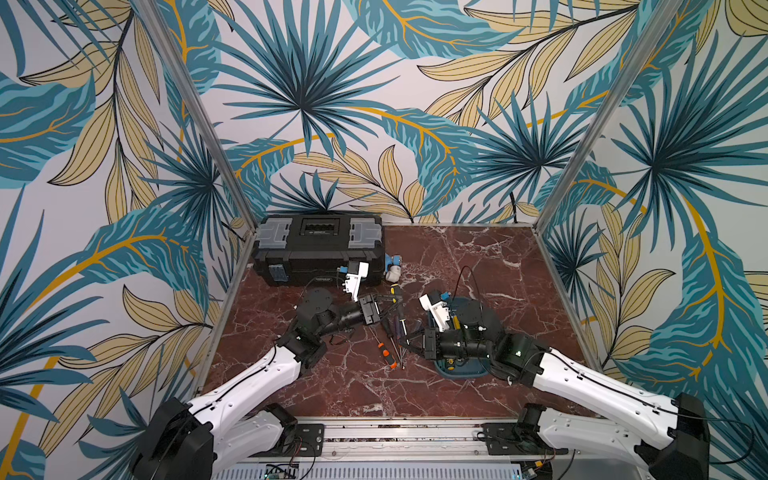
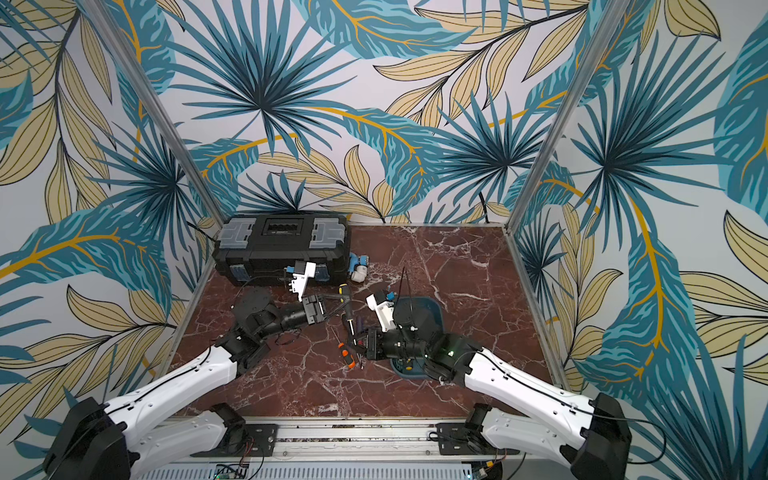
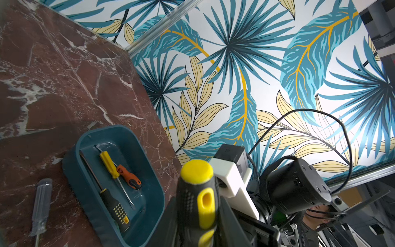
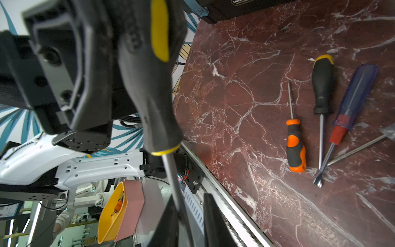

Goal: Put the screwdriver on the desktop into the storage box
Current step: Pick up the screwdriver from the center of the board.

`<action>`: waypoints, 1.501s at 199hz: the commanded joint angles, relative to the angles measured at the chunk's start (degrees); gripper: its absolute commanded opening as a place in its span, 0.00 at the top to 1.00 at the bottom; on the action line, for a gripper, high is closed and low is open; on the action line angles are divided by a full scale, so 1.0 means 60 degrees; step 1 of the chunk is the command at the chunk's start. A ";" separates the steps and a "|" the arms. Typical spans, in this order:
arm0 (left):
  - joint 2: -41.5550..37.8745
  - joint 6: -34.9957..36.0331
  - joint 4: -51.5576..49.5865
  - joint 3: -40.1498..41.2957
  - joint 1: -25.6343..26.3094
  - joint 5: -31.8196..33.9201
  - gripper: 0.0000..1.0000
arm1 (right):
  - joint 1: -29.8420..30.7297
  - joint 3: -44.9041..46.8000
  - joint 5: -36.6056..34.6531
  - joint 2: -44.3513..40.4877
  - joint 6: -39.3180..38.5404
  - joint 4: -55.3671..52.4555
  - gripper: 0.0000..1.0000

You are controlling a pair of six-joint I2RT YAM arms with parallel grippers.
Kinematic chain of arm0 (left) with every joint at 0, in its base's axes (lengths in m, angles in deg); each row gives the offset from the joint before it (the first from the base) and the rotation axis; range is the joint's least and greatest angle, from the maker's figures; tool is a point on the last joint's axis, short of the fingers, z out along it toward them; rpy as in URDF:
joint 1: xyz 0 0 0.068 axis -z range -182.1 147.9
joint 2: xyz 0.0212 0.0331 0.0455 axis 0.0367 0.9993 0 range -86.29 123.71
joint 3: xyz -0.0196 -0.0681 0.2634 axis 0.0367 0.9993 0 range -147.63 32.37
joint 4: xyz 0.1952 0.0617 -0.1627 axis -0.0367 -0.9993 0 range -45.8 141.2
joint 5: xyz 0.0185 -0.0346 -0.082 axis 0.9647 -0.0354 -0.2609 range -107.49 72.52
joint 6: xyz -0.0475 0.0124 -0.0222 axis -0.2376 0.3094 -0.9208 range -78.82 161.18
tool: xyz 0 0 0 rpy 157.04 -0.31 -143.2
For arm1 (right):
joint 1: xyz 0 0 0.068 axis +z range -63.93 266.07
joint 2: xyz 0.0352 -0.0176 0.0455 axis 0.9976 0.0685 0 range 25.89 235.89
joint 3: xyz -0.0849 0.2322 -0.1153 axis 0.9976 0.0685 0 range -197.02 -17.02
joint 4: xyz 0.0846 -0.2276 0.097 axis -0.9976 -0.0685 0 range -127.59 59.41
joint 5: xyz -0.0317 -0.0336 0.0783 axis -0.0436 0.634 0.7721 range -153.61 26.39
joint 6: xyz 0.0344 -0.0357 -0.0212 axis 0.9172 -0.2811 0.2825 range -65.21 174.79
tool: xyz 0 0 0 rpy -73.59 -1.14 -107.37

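1. My right gripper [image 4: 188,205] is open around the bare shaft of the black-and-yellow screwdriver [image 4: 149,96]. The tip is out of frame.
2. My left gripper [image 3: 198,224] is clamped on the same tool's handle, just beyond. Only the left arm holds it up off the desktop [image 1: 498,266].
3. Long axis in both top views runs near-to-far, with the yellow cap at the far end and the shaft at my end.
4. Loose on the desktop just beside the grip: orange-black driver [image 4: 295,147], black-handled driver [image 4: 322,85], blue-red driver [image 4: 354,96], clear-handled driver [image 3: 41,205].
5. The storage box [image 3: 130,147] sits to the right of the held tool, partly under my right wrist. Its long side also runs roughly near-to-far. Three drivers [image 3: 128,179] already lie in it.
6. My read: the right arm is nearer, so the right closes, the left lets go and the right shifts sideways with little turning. The heavy handle may swing on a shaft-only grip.
7. The black toolbox [image 1: 320,249] stands at the back and is not the target.
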 commanded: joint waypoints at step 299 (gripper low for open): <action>0.1968 -0.0039 -0.0932 -0.0729 0.0770 0.1322 1.00 | 0.1261 -0.1388 -0.2942 0.0759 -0.0926 -0.2907 0.33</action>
